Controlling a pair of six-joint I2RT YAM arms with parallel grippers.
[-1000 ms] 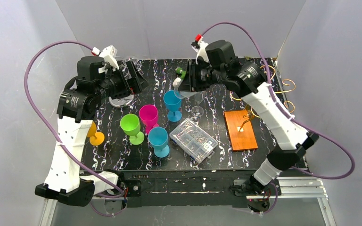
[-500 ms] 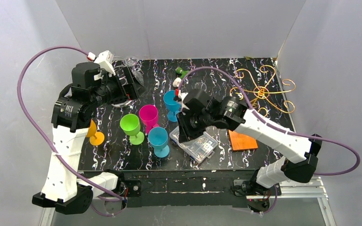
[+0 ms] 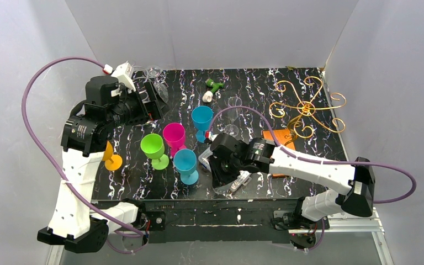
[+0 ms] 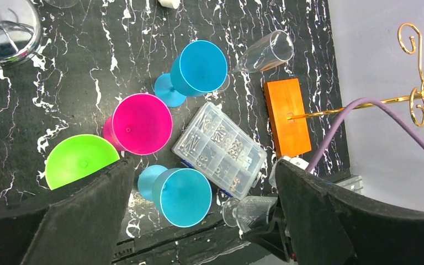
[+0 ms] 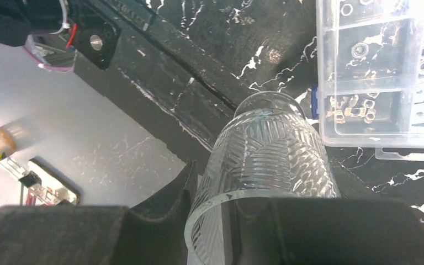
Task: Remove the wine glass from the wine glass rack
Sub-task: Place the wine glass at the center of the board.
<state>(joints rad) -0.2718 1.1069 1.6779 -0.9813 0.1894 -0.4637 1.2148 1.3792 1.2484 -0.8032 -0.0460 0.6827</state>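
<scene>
The wine glass rack, golden curled wire on an orange-brown wooden base, stands at the right; it also shows in the left wrist view. My right gripper is shut on a clear patterned wine glass. It holds the glass tilted near the table's front edge, well away from the rack. The glass also shows in the left wrist view. My left gripper is open and empty, raised over the back left of the table.
Coloured goblets stand mid-table: blue, pink, green, a second blue, orange. A clear compartment box lies beside the right gripper. Another clear glass stands behind. A green-and-white item lies at the back.
My right arm has swung from the back of the table, near the rack, forward to the front edge with the clear glass in it. The left arm has shifted only slightly.
</scene>
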